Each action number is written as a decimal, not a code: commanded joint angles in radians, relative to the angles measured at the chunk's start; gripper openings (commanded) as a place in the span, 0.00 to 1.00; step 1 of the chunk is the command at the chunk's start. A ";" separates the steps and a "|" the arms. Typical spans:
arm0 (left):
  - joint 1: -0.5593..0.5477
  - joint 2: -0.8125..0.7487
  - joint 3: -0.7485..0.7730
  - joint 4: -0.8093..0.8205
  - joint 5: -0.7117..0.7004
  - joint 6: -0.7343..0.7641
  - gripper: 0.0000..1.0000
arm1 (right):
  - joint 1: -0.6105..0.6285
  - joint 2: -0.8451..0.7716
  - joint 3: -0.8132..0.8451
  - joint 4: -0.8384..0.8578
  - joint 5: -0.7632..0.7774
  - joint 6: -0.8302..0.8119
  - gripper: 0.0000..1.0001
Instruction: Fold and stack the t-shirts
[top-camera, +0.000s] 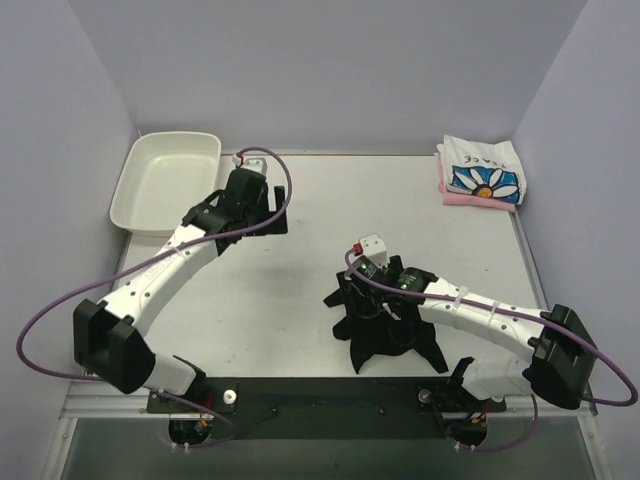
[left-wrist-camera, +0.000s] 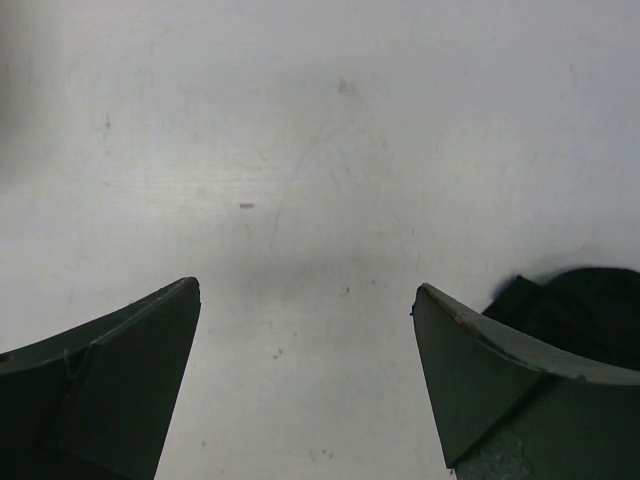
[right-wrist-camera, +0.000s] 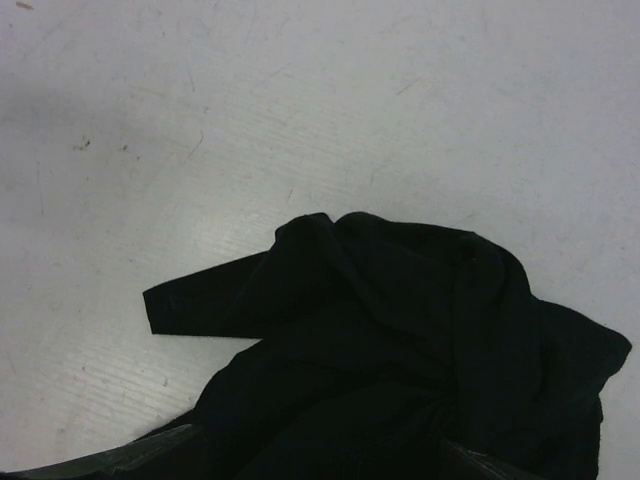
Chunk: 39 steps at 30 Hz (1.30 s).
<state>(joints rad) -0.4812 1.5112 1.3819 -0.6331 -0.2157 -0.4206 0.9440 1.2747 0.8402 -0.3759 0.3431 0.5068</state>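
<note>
A black t-shirt (top-camera: 392, 335) lies crumpled on the table at the near right, one sleeve (right-wrist-camera: 200, 300) sticking out flat. My right gripper (top-camera: 370, 298) hangs over it, open. In the right wrist view only the fingertips (right-wrist-camera: 110, 462) show at the bottom edge, with the black cloth (right-wrist-camera: 400, 340) bunched between and ahead of them. At the far right corner a folded white t-shirt with a blue daisy print (top-camera: 483, 170) rests on a folded pink one (top-camera: 478, 199). My left gripper (top-camera: 265, 210) stands open over bare table (left-wrist-camera: 308, 286), holding nothing; black cloth (left-wrist-camera: 590, 310) shows at its right.
A white plastic tray (top-camera: 140, 205) sits at the far left corner, close to the left of the left gripper. Lilac walls close in the table on three sides. The arm bases and a dark rail run along the near edge.
</note>
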 joint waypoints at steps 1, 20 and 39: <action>-0.078 -0.152 -0.165 0.010 -0.062 -0.107 0.98 | 0.024 0.020 -0.003 -0.081 -0.012 0.045 0.97; -0.258 -0.327 -0.300 -0.025 -0.174 -0.136 0.97 | 0.032 0.299 0.432 -0.150 0.134 -0.072 0.00; -0.261 -0.384 -0.323 -0.004 -0.183 -0.121 0.97 | -0.131 0.251 1.238 -0.304 0.017 -0.357 0.00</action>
<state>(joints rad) -0.7391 1.1370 1.0653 -0.6708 -0.3897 -0.5457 0.8467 1.6653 2.3150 -0.6617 0.3004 0.1574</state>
